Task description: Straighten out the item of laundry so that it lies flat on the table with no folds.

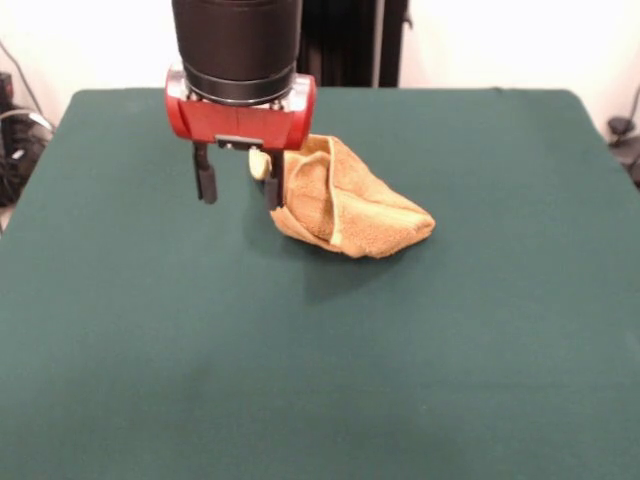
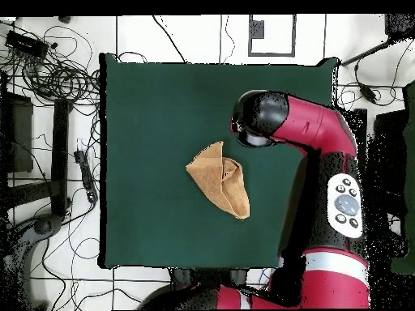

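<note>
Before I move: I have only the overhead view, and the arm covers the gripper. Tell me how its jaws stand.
Observer: The gripper is open and holds nothing.
Operator: Give me its place against the towel.
Observer: One finger stands at the edge of the towel; the other hangs over bare table. I cannot tell whether the first one touches the cloth.
Operator: Report how the cloth sits.
Observer: It rises in a hump off the table, with a flap that bears a paler hem folded over the rest.
</note>
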`<state>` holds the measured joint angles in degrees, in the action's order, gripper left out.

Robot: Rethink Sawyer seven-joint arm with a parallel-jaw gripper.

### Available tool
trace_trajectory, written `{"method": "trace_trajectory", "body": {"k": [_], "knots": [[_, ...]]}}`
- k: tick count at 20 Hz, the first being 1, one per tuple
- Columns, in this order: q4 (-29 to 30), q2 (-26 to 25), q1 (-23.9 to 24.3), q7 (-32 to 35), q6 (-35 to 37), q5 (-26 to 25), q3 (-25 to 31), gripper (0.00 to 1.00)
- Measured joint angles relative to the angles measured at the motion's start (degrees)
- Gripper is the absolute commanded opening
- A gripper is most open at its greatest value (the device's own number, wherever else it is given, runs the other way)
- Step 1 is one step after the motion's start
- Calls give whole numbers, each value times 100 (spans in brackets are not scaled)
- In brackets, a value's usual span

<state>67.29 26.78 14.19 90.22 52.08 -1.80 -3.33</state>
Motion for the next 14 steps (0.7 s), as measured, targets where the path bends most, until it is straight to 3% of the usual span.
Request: {"method": "trace_trajectory", "body": {"k": [14], "knots": [[-317,-1,-186,0,187,-1,-1,100]]}}
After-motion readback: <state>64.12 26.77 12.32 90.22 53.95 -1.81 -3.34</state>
